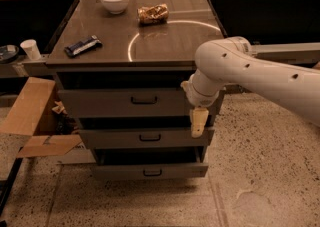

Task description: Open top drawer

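The top drawer [110, 103] is the widest and tallest grey front of three in the metal cabinet, with a small black pull handle [144, 100] at its centre. A dark gap shows above its front panel. My gripper [198, 123] hangs down from the white arm [250, 73] in front of the cabinet's right side. It is level with the gap between the top and middle drawers, to the right of the handle and apart from it. It holds nothing that I can see.
The middle drawer [120, 138] and bottom drawer [120, 172] lie below. On the cabinet top [165, 41] are a white bowl [114, 0], a snack bag [153, 14] and a dark wrapped bar [82, 46]. A cardboard box [32, 116] and a white cup [31, 49] stand at the left.
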Controlling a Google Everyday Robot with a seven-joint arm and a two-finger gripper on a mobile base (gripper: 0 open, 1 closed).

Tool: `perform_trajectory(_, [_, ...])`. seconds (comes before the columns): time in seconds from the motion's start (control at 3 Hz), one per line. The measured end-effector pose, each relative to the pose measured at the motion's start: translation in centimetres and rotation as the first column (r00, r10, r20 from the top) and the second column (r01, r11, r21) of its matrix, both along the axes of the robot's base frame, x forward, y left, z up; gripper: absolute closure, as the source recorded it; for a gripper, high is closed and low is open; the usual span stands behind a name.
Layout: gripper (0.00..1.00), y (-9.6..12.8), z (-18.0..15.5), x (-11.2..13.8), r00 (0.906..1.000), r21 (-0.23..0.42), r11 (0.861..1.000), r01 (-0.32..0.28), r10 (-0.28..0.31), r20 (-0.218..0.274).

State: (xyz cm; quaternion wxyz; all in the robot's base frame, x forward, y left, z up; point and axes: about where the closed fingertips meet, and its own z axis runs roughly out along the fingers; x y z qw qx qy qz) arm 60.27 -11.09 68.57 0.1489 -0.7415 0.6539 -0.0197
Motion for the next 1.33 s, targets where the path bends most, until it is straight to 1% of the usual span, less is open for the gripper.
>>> perform_trajectory(0.33, [0.00,0.4,-0.6,1.6,0.9995,-0.007,1.000,0.014,-0.014,0.028])
perform_trajectory(0.67, [0.00,0.9,-1.3,3.4,0.9988,-0.007,1.000,0.029,-0.028,0.040])
perform_trajectory(1.0, [0.00,1.5,-2.0,4.4,0.9990,-0.012,1.000,0.029,-0.028,0.034])
perform_trajectory(1.33, [0.00,2.0,-3.6,5.0,0.9997,-0.017,1.000,0.024,-0.024,0.005])
